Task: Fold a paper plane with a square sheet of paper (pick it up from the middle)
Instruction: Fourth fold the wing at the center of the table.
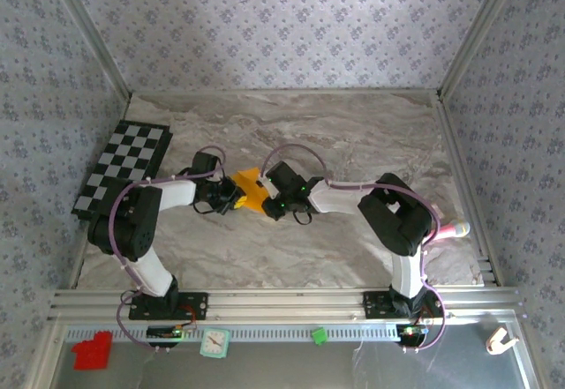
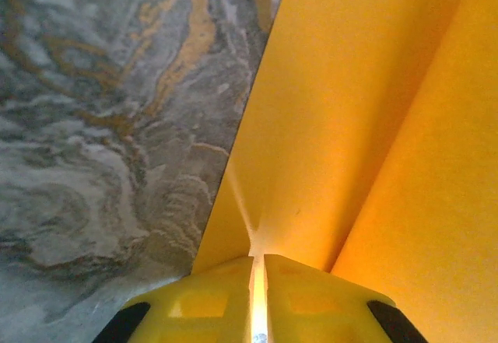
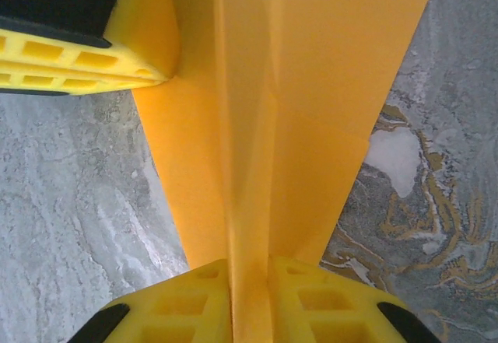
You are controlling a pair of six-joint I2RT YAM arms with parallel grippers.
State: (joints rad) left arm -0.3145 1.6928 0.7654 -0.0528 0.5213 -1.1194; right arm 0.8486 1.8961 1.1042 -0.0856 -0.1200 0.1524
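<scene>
The square sheet of paper point(image 1: 250, 186), orange and folded, is held just above the marble table point(image 1: 353, 142) between the two arms. In the left wrist view my left gripper point(image 2: 258, 259) is shut on a thin edge of the paper point(image 2: 350, 125), whose flaps spread away on either side of a crease. My right gripper point(image 3: 249, 264) is opening around the paper's raised centre ridge point(image 3: 249, 164), with layered flaps to both sides. The left gripper's yellow finger point(image 3: 117, 47) touches the paper at the top left of the right wrist view. From above, left gripper point(image 1: 235, 199) and right gripper point(image 1: 272, 205) face each other closely.
A black-and-white checkered mat point(image 1: 124, 173) lies at the table's left edge. A pink object point(image 1: 459, 228) rests by the right rail. On the near ledge sit a red block point(image 1: 93, 351), a small clock point(image 1: 214, 343), a green block point(image 1: 319, 335) and a white clip point(image 1: 500, 340).
</scene>
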